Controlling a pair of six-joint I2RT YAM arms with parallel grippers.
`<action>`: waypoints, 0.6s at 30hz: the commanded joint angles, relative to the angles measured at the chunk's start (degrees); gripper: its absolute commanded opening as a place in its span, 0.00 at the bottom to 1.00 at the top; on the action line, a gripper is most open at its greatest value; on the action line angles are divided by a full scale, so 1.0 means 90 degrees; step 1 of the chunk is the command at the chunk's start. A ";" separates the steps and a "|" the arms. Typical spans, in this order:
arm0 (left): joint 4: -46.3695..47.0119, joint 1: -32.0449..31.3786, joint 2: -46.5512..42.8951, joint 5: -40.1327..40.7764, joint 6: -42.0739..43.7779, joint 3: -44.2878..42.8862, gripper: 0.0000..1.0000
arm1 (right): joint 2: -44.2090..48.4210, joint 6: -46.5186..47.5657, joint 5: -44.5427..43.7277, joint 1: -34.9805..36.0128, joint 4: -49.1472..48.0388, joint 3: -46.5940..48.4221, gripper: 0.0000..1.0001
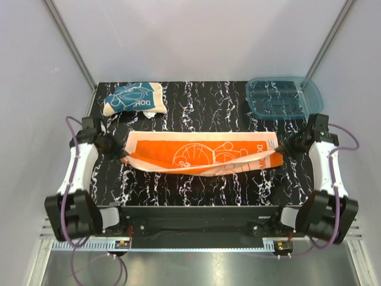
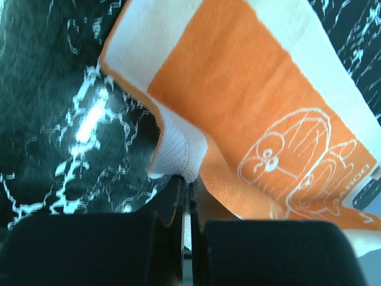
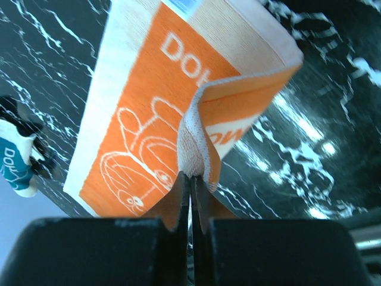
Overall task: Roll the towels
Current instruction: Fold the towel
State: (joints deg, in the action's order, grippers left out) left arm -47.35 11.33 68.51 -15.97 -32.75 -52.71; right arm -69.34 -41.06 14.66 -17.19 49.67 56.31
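The orange towel (image 1: pixel 202 152) lies stretched across the middle of the black marbled table, its white line print facing up and its near edge lifted and folded over. My left gripper (image 1: pixel 124 158) is shut on the towel's near left corner (image 2: pixel 178 152). My right gripper (image 1: pixel 280 154) is shut on its near right corner (image 3: pixel 196 149). In both wrist views the cream mesh back bunches just above the closed jaws. The teal towel (image 1: pixel 133 99) sits crumpled at the back left, also glimpsed as a teal towel edge (image 3: pixel 15 167) in the right wrist view.
A translucent blue plastic tray (image 1: pixel 284 97) stands at the back right corner of the table (image 1: pixel 202 113). Grey walls and metal frame posts enclose the sides and back. Both arm bases sit at the near edge.
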 commanded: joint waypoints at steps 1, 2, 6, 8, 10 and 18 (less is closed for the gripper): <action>0.0719 0.0020 0.0695 -0.0070 0.0085 -0.0500 0.00 | -0.0525 -0.0086 0.0139 0.0162 -0.0762 0.0500 0.00; 0.0778 0.0010 0.0824 -0.0091 0.0046 -0.0549 0.00 | -0.0683 -0.0106 0.0130 0.0201 -0.0831 0.0539 0.00; 0.1023 -0.0116 0.1410 -0.0101 -0.0101 -0.0881 0.00 | -0.1512 -0.0126 0.0081 0.0406 -0.1134 0.0842 0.00; 0.1091 -0.0126 0.1741 -0.0072 -0.0140 -0.1124 0.00 | -0.1738 -0.0125 0.0052 0.0416 -0.1202 0.1017 0.00; 0.1092 -0.0136 0.1967 -0.0052 -0.0150 -0.1311 0.00 | -0.2031 -0.0077 -0.0007 0.0416 -0.1241 0.1164 0.00; 0.0984 -0.0136 0.2866 -0.0052 -0.0150 -0.2131 0.00 | -0.2793 0.0031 -0.0036 0.0426 -0.1232 0.1887 0.00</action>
State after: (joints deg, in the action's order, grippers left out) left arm -39.94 10.11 93.10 -16.25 -33.85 -68.27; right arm -93.51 -41.74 14.61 -13.58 40.18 69.41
